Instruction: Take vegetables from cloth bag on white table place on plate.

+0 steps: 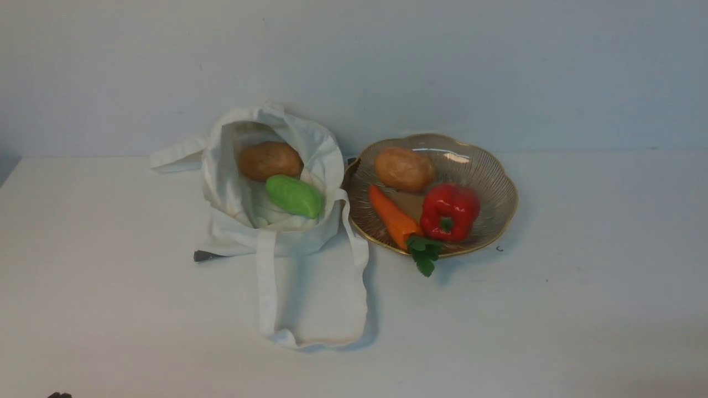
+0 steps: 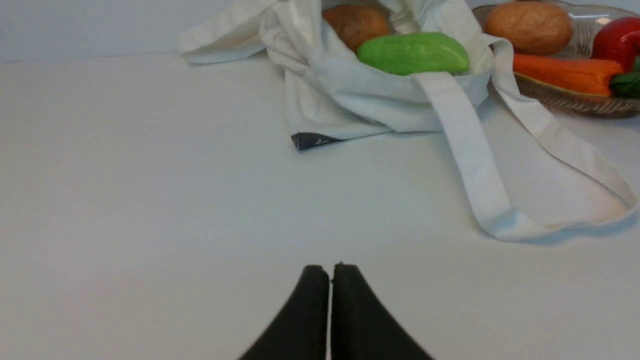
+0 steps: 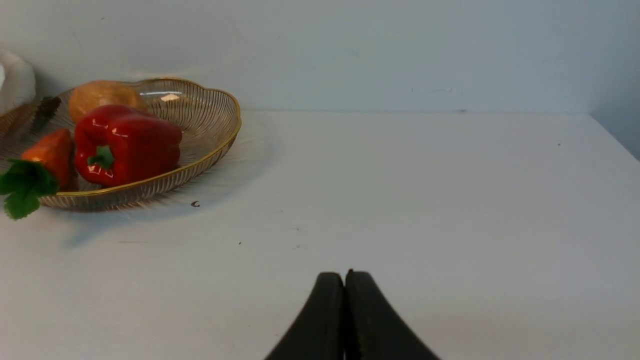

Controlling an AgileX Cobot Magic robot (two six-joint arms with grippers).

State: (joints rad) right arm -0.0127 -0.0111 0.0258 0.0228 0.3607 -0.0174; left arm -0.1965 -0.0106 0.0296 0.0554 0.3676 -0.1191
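Note:
The off-white cloth bag (image 1: 276, 221) lies open on the white table (image 1: 553, 309), holding a green oblong vegetable (image 1: 294, 195) and a brown potato (image 1: 270, 160). To its right the ribbed gold-rimmed plate (image 1: 492, 182) holds an orange carrot (image 1: 392, 216), a second potato (image 1: 404, 168) and a red bell pepper (image 1: 449, 211). My left gripper (image 2: 330, 272) is shut and empty, well short of the bag (image 2: 350, 95). My right gripper (image 3: 344, 279) is shut and empty, away from the plate (image 3: 210, 125). Only a tip of my left gripper shows in the front view.
One bag strap (image 1: 310, 298) loops forward over the table. A small dark tag (image 1: 206, 256) pokes out under the bag's left side. A pale wall stands close behind the bag and plate. A tiny dark speck (image 1: 499, 249) lies by the plate.

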